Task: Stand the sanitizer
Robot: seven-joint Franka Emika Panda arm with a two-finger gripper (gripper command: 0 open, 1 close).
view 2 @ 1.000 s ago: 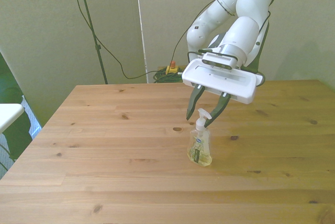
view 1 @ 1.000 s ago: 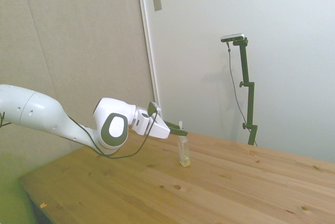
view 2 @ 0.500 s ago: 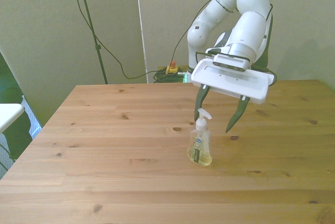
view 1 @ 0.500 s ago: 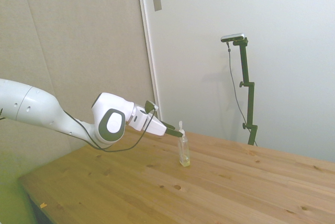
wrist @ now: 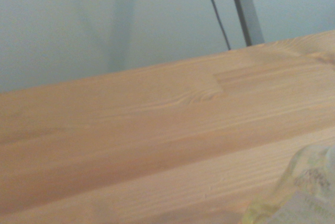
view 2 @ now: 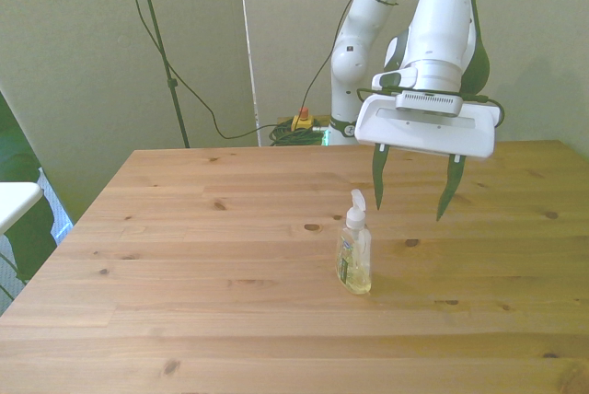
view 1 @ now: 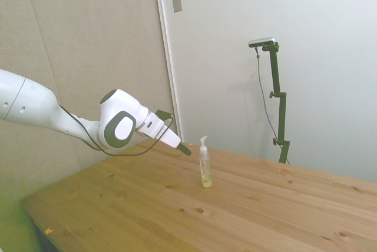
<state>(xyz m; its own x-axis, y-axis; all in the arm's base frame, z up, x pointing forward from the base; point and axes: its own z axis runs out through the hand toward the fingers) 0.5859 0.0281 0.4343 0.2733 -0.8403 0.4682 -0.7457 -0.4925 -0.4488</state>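
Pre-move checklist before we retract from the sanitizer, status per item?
1. Sanitizer upright on its base: ok.
2. Gripper jaws open, nothing held: ok.
3. Jaws apart from the bottle in both the side and front views: ok.
4. Sanitizer sits on the table, away from its edges: ok.
5. Bottle settled and not rocking: cannot tell from one moment.

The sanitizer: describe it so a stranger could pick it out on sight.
Start from the wooden table; near its middle one small bottle stands upright by itself. That is the sanitizer, slim clear plastic with pale yellowish liquid, a white pump top and a label. Nothing else stands on the tabletop, and the open pincer hangs apart from it, toward the front view's right.
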